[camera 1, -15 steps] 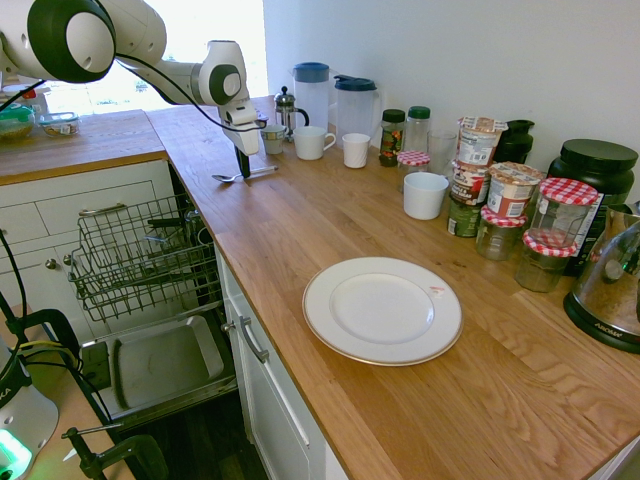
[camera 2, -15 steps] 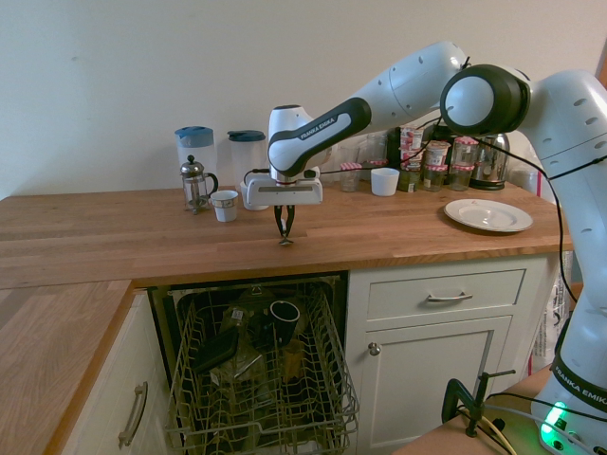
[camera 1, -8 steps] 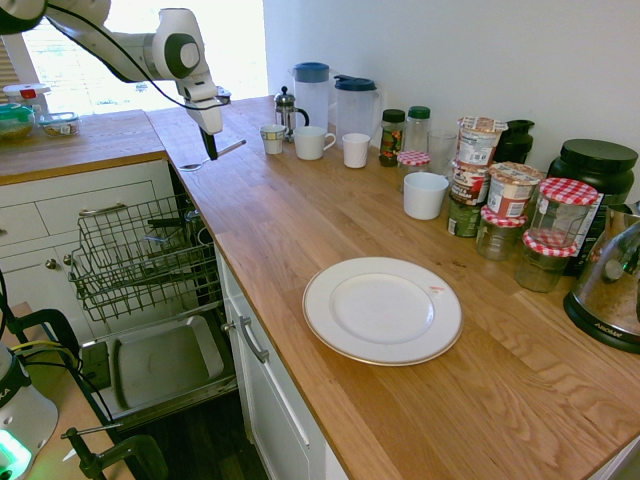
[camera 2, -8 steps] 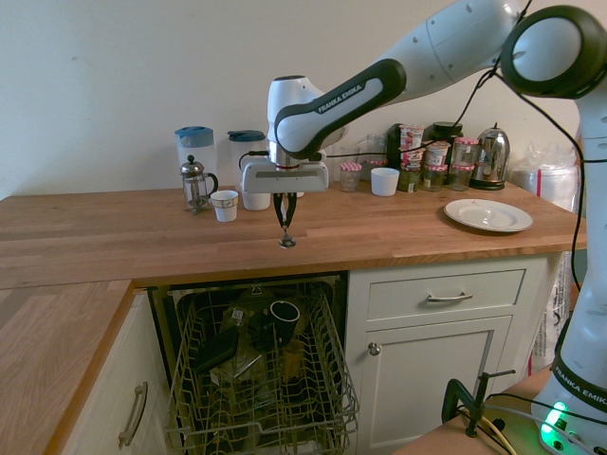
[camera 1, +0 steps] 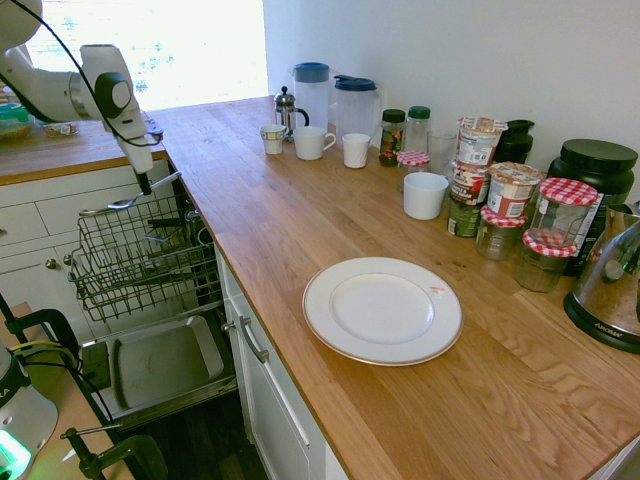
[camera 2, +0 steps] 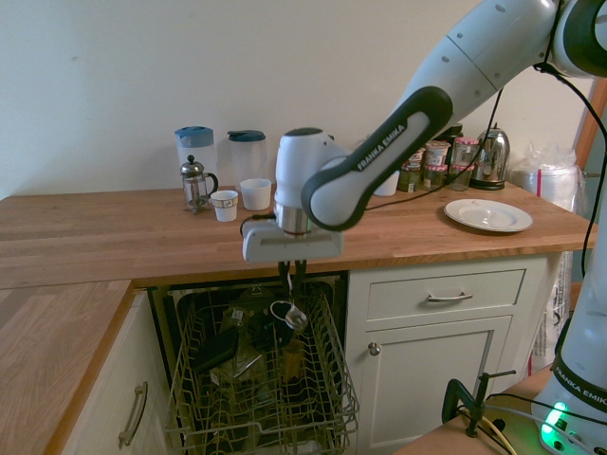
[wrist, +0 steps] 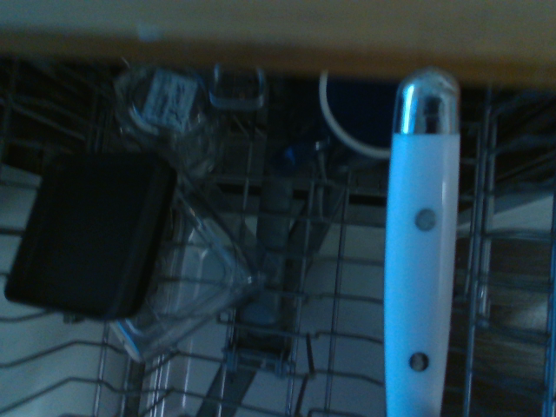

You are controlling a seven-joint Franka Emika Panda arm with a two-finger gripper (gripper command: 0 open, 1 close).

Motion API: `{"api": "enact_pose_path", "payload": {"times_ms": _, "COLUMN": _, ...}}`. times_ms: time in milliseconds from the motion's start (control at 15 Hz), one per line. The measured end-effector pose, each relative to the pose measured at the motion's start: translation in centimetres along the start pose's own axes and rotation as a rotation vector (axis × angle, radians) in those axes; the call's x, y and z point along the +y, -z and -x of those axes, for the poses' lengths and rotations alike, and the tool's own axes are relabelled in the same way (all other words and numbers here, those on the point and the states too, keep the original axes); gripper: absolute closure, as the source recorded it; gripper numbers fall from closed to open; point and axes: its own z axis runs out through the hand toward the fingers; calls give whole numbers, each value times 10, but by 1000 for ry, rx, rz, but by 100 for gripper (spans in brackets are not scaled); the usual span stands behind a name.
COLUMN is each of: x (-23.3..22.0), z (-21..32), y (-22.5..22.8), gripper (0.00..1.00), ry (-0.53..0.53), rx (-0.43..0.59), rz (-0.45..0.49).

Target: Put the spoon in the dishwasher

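One spoon (camera 1: 128,203) hangs at the left of the first exterior view, pinched in the claw (camera 1: 145,186) above the pulled-out rack of the dishwasher (camera 1: 140,262). The claw is clenched on the spoon, gripping it partway along so that the bowl sticks out to the lower left and the handle tip to the upper right, roughly level. In the second exterior view the spoon (camera 2: 293,317) shows as a bright glint at the centre of the frame, just under the dark fingers and just above the wire basket.

It looks light and stiff, a slim metal spoon with a pale, riveted handle, so weight should be no trouble; slipperiness is the likelier issue, since a narrow smooth handle can pivot or slide between flat pads. A hold near the middle of the handle seems sensible, as that keeps the ends balanced (a grip close to one end would probably let it swing).

White arm (camera 2: 427,104) reaches down from the upper right of the second exterior view, its wrist bent so the claw points straight down over the rack, clear of the table (camera 1: 330,230) edge. The wrist view shows wire rack and dark dishware below, blurred.
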Motion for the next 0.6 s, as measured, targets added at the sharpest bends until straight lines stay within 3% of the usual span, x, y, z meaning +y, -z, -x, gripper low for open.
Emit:
{"api": "enact_pose_path", "payload": {"times_ms": 267, "x": 32, "z": 17, "y": -59, "gripper": 100, "ry": -4, "rx": -24, "rz": 4}}
{"api": "enact_pose_path", "payload": {"times_ms": 600, "x": 20, "z": -1, "y": -119, "gripper": 100, "ry": -44, "rx": -50, "rz": 34}}
